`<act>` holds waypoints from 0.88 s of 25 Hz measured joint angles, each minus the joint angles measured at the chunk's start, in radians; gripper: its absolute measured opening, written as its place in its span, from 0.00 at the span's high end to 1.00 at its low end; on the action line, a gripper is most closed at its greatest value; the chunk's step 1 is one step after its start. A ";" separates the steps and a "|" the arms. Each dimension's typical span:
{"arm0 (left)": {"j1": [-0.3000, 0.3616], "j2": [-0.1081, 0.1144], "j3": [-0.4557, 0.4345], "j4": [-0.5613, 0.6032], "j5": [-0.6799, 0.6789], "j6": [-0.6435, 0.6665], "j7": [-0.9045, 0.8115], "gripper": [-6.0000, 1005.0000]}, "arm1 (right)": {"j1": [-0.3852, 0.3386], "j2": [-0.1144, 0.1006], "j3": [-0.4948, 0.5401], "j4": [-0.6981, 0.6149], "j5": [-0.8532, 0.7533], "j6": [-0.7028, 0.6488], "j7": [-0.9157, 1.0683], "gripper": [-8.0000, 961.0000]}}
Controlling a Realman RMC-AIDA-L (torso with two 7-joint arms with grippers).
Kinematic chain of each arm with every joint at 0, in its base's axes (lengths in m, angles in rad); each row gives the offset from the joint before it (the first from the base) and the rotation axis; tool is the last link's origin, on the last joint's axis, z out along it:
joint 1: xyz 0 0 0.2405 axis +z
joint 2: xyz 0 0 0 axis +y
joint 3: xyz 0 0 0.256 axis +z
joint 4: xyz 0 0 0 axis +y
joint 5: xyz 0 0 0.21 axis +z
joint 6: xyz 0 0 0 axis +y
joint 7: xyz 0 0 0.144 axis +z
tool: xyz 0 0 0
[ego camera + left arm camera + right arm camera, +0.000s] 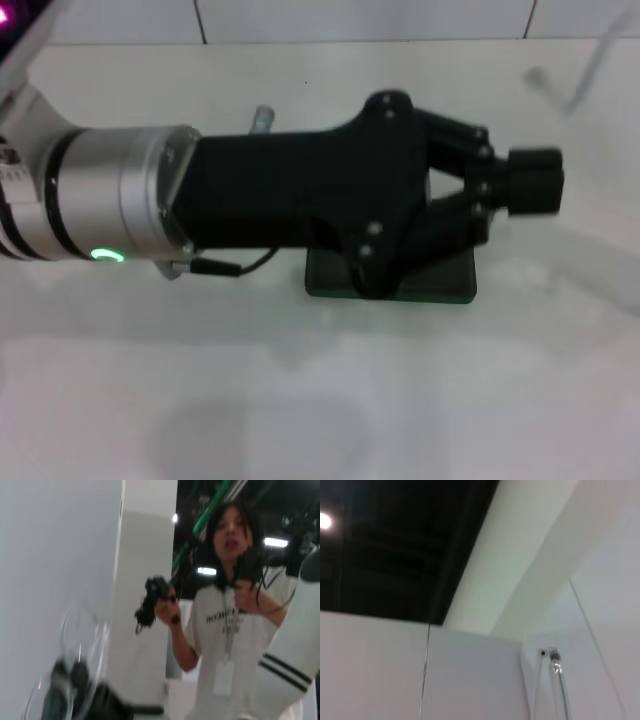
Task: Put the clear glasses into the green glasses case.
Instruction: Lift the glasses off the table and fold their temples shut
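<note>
My left gripper (535,181) reaches in from the left, raised high over the white table, with its black fingers pressed together. The clear glasses (572,76) show only as a faint transparent streak running up and right from the fingertips. In the left wrist view a curved clear lens (82,655) sits around the dark fingertips (65,690), so the gripper looks shut on the glasses. The green glasses case (440,287) lies on the table beneath the gripper, mostly hidden by it; whether its lid is up cannot be seen. My right gripper is out of view.
The white table (320,400) spreads in front of the case, with a tiled wall (360,18) behind it. A person (235,620) holding hand controllers stands in the left wrist view. The right wrist view holds only ceiling, wall and a clear arm of the glasses.
</note>
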 joint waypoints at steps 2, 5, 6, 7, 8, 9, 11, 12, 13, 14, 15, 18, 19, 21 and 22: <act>-0.002 0.000 0.001 -0.008 -0.034 0.000 0.024 0.94 | 0.005 0.005 -0.048 0.007 0.000 0.027 -0.028 0.88; -0.002 0.000 0.003 -0.014 -0.062 0.001 0.045 0.94 | 0.009 0.009 -0.099 0.008 0.003 0.053 -0.051 0.88; -0.002 0.000 0.004 -0.015 -0.064 0.001 0.047 0.94 | 0.009 0.009 -0.106 0.008 0.003 0.056 -0.053 0.87; -0.001 0.000 0.005 -0.016 -0.070 0.001 0.051 0.94 | 0.010 0.009 -0.113 0.009 0.004 0.059 -0.055 0.87; 0.000 0.000 0.005 -0.016 -0.072 0.001 0.051 0.94 | 0.010 0.009 -0.115 0.009 0.004 0.060 -0.055 0.87; 0.002 0.000 0.005 -0.017 -0.075 0.002 0.052 0.94 | 0.010 0.009 -0.116 0.010 0.003 0.060 -0.055 0.87; 0.007 0.000 0.005 -0.018 -0.081 0.002 0.055 0.94 | 0.010 0.009 -0.117 0.014 0.001 0.061 -0.056 0.87; 0.010 0.000 0.003 -0.020 -0.083 0.002 0.057 0.94 | 0.010 0.009 -0.118 0.017 0.000 0.062 -0.056 0.87; 0.010 0.000 0.002 -0.024 -0.085 0.002 0.059 0.94 | 0.010 0.009 -0.119 0.021 -0.001 0.062 -0.056 0.87; 0.010 0.000 0.001 -0.029 -0.088 0.002 0.061 0.94 | 0.010 0.009 -0.123 0.023 -0.001 0.063 -0.056 0.87; 0.009 0.000 0.000 -0.036 -0.095 0.002 0.064 0.94 | 0.011 0.008 -0.128 0.024 -0.001 0.063 -0.056 0.88; 0.003 0.000 -0.001 -0.060 -0.108 0.002 0.073 0.94 | 0.013 0.008 -0.161 0.023 -0.001 0.075 -0.056 0.88; -0.002 0.000 -0.002 -0.073 -0.110 0.002 0.078 0.94 | 0.013 0.008 -0.170 0.022 -0.001 0.080 -0.056 0.88; -0.011 0.001 -0.002 -0.091 -0.111 0.001 0.083 0.94 | 0.016 0.008 -0.193 0.021 -0.001 0.095 -0.057 0.88; -0.017 0.001 -0.002 -0.102 -0.112 0.001 0.085 0.94 | 0.018 0.008 -0.202 0.021 -0.001 0.101 -0.057 0.88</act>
